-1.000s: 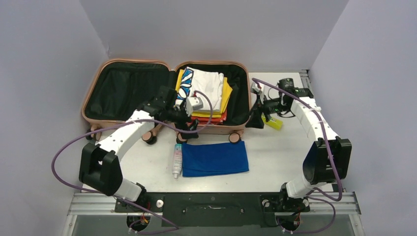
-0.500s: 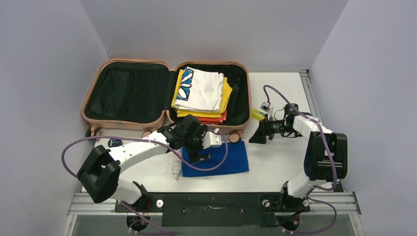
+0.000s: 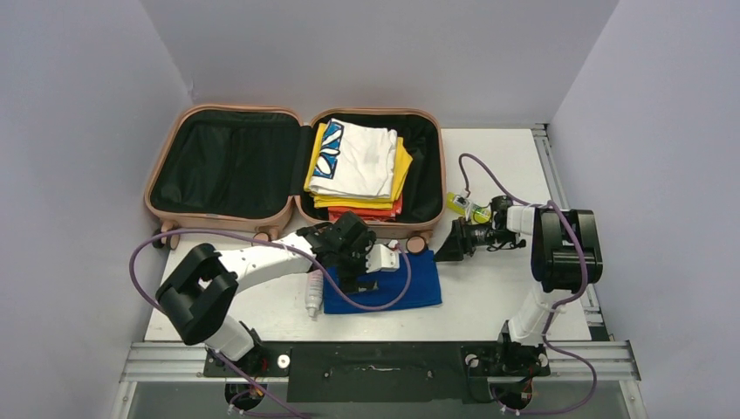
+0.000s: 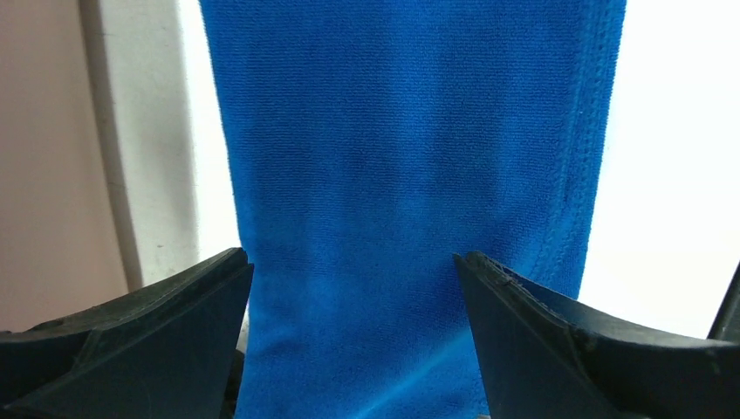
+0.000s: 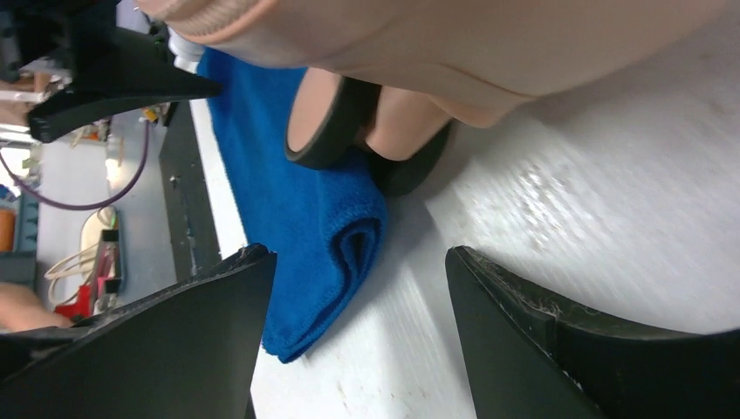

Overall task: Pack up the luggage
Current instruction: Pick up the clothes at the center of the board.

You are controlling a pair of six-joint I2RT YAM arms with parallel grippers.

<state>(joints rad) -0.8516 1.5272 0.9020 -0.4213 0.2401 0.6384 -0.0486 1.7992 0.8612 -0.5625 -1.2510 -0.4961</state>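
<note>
The luggage (image 3: 218,218) lies open at the back of the table, its left shell bare black lining. A stack of folded clothes (image 3: 358,161) fills its right shell. In front of it lies a folded blue towel (image 3: 410,281). My left gripper (image 3: 353,281) hovers over the towel's left part, pointing down. Its jaws are open with the blue towel (image 4: 401,175) between the tips of the left gripper (image 4: 349,288). My right gripper (image 3: 442,253) sits low beside the towel's right end, open. In its wrist view the right gripper (image 5: 358,288) faces the towel's folded edge (image 5: 323,236) and a caster wheel (image 5: 327,122).
A white tube (image 3: 314,292) lies left of the towel, close to my left gripper. A small yellow-green item (image 3: 458,203) rests by the luggage's right side. The pink shell (image 4: 44,157) runs close along the left of the left wrist view.
My left gripper came down from the luggage's front edge onto the blue towel. The right arm folded back and lowered its gripper towards the towel's right end.
</note>
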